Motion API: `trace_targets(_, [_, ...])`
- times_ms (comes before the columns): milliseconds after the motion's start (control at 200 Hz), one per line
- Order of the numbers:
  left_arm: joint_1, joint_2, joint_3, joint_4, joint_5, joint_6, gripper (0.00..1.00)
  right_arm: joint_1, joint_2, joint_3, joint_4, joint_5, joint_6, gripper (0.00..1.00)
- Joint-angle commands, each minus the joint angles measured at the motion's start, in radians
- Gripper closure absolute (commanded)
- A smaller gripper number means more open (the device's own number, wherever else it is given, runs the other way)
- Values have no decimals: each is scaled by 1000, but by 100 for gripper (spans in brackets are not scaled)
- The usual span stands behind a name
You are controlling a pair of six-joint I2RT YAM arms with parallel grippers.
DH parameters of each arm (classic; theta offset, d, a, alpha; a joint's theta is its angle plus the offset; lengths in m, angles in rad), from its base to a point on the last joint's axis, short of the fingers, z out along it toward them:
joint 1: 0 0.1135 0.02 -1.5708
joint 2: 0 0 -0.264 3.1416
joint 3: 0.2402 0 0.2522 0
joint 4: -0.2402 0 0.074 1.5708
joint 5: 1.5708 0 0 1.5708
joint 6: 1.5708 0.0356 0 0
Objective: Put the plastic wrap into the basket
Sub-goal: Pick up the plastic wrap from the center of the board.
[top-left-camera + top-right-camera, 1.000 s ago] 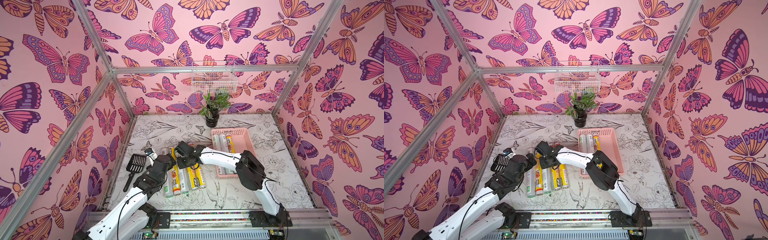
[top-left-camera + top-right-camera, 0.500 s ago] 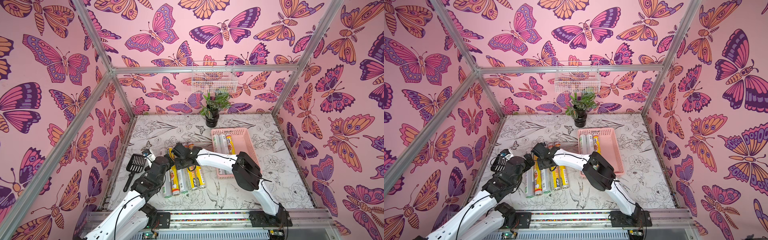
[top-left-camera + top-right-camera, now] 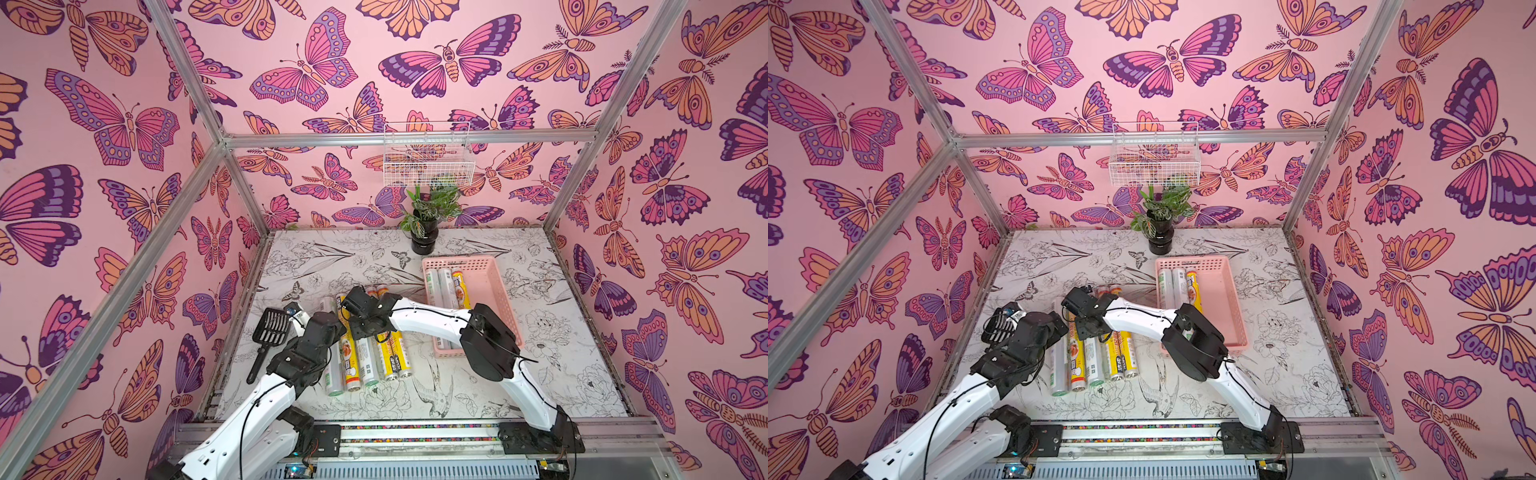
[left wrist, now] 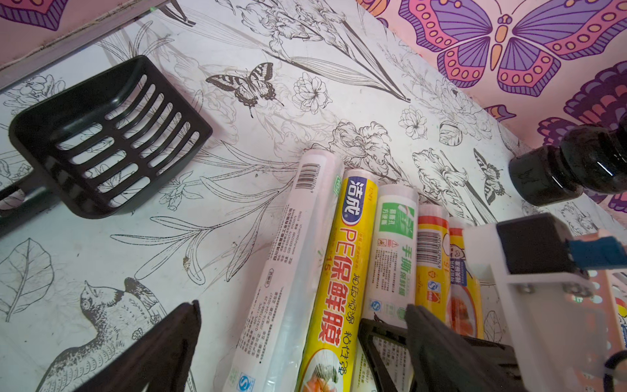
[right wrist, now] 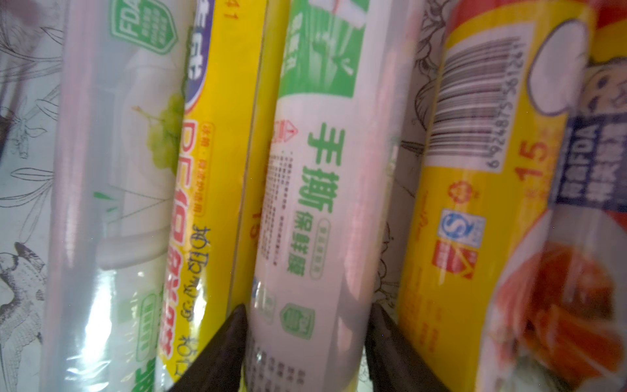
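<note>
Since a second ago we see the right gripper shifted a little leftward over the row, its jaws spread wider. They now stand apart astride a silvery green-printed roll, one fingertip close against each flank, while the roll lies flat on the table. It is the middle of five rolls of plastic wrap lying side by side, with a yellow one on either side of it.

The left gripper hangs over the row's left end, jaws spread wide and gripping nothing. Just beside the left arm lies a black slotted scoop.

To the right of the row sits the pink basket — three more rolls lie along its left wall. Behind it stands a potted plant, and a white wire basket hangs on the back wall.
</note>
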Motion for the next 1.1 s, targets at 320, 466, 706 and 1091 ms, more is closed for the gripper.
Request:
trace_targets(320, [7,-19,-4,-28,23,4,0,3,26,24,-40,37,11,46])
trace_targets(466, [8,-22,14,-18,54,31,0,-1,-48,-9,-23,63,14,55])
trace_targets(706, [7,-14,23,110,214,91,0,-30,-251,-181,83,35,27,68])
trace_targets(1091, [5,158,133,345,552,158,1,-146,-555,-471,255,-34,52,72])
